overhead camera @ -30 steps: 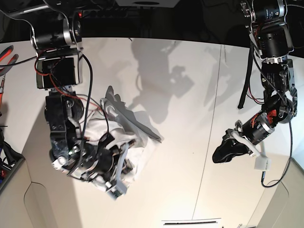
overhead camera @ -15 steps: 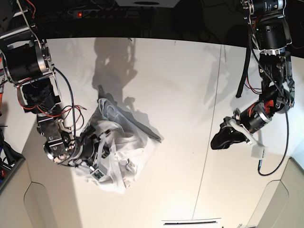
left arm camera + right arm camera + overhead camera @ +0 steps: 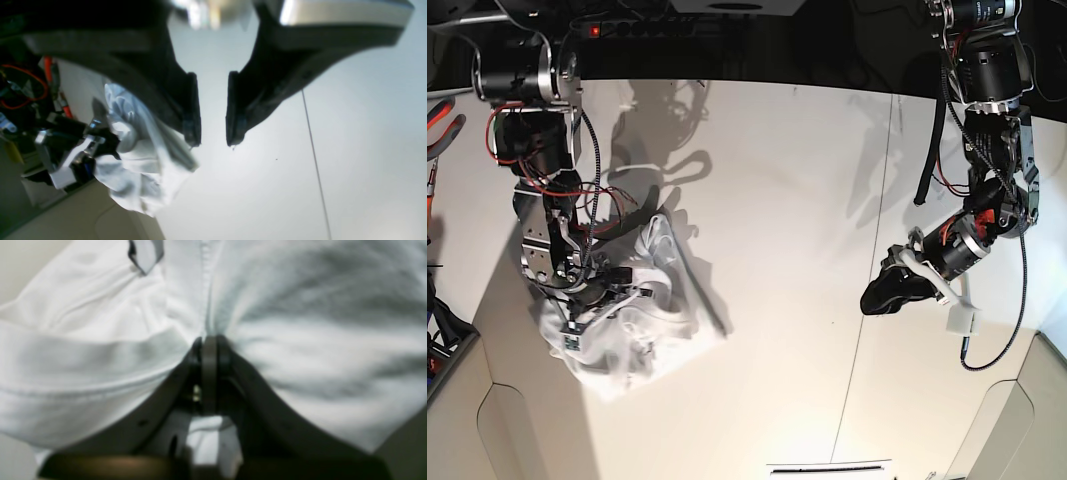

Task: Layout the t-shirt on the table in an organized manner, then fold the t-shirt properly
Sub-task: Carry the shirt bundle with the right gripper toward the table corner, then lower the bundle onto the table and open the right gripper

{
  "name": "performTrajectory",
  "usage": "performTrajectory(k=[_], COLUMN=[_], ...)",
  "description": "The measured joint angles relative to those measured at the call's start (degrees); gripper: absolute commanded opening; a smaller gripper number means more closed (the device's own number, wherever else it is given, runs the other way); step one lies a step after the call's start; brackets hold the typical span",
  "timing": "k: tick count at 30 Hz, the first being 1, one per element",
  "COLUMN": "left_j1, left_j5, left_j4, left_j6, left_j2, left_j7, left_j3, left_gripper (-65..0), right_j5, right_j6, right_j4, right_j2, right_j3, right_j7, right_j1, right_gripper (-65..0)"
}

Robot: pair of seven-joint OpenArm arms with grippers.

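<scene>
The table (image 3: 807, 200) is the widest thing in view, a matte white top with a thin dark seam (image 3: 872, 240) running across it just beside the left gripper (image 3: 882, 292). That gripper hangs over bare tabletop, well apart from the t-shirt (image 3: 642, 335); the left wrist view shows its two dark fingers (image 3: 190, 110) parted with a clear gap and nothing between them. The t-shirt lies bunched in a wrinkled white heap around and under the right gripper (image 3: 592, 300), near the table's edge. In the right wrist view the right gripper (image 3: 208, 346) has its jaws pressed together, pinching a gathered fold of the t-shirt (image 3: 300, 306), and the cloth fans out from the pinch on both sides, a stitched hem (image 3: 83, 386) crossing just beside the fingers.
</scene>
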Motion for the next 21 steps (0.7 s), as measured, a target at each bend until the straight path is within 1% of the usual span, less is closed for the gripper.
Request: performTrajectory(k=[1,3,6,9,11,13,14,17,21], left_j1=[0.0,0.0,0.0,0.0,0.0,0.0,0.0,0.0,0.0], left_j5=[0.0,0.1,0.1,0.0,0.1,0.1,0.1,0.1,0.1], left_j4=[0.0,0.0,0.0,0.0,0.0,0.0,0.0,0.0,0.0], left_j6=[0.0,0.0,0.0,0.0,0.0,0.0,0.0,-0.1,-0.2], left_j2=[0.0,0.0,0.0,0.0,0.0,0.0,0.0,0.0,0.0], left_j7=[0.0,0.0,0.0,0.0,0.0,0.0,0.0,0.0,0.0], left_j3=[0.0,-0.1,0.0,0.0,0.0,0.0,0.0,0.0,0.0], left_gripper=[-48.5,-48.5,-48.5,-48.5,-48.5,-48.5,-48.5,-48.5,-48.5], right_j5=[-0.4,-1.1,-1.0,-1.2,-3.0,-6.3,-7.2,-7.6,-7.8], right_j6=[-1.3,-2.0,-3.8,-4.8,-6.9,-10.0,-10.7,-11.3,-11.3], right_j4=[2.0,5.9,11.3,15.1,16.6,17.4,17.6,17.9,18.0], right_j2=[-0.5,-1.2,-1.7,-1.7,-1.7,-1.7,-1.7,-1.5,-1.4], right_j3=[1.8,4.5,7.5,9.6,10.8,11.9,12.7,14.8,14.9], right_j7=[-0.5,-2.0,-4.6,-8.2,-10.3,-10.7,-10.8,-10.9,-10.1], right_j1=[-1.2,-3.2,-5.2,-6.2,-6.3,-6.3,-6.4,-6.4,-6.4], right_gripper=[-65.0,-65.0,-65.0,-65.0,-65.0,-65.0,-65.0,-65.0,-65.0])
